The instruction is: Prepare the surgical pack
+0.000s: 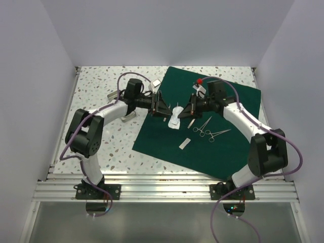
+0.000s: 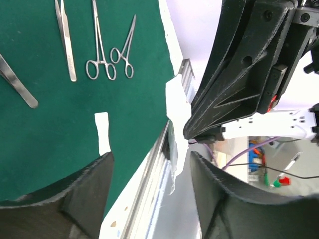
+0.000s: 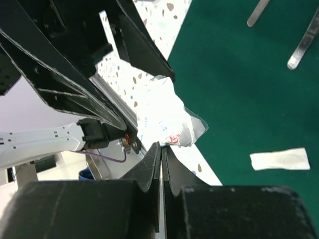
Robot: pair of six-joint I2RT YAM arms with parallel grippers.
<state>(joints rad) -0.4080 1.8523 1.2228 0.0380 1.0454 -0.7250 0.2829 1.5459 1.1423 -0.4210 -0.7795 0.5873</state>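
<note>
The surgical pack is a dark green drape (image 1: 223,147) spread flat as a big sheet; it also shows in the left wrist view (image 2: 45,129) and the right wrist view (image 3: 249,74). Above its left part both grippers meet at a white sealed packet (image 1: 175,120). My right gripper (image 1: 183,111) is shut on the packet's edge (image 3: 164,117), its tips (image 3: 161,147) pressed together. My left gripper (image 1: 167,110) is open (image 2: 149,164), its jaws either side of the packet's thin edge (image 2: 178,107) without closing on it.
On the drape lie two ring-handled clamps (image 1: 206,130) (image 2: 99,64), tweezers (image 2: 67,40), another metal tool (image 2: 20,89) and a white strip (image 1: 184,143) (image 3: 279,159). The red piece above the drape is part of my right arm. Trays lie on the speckled table.
</note>
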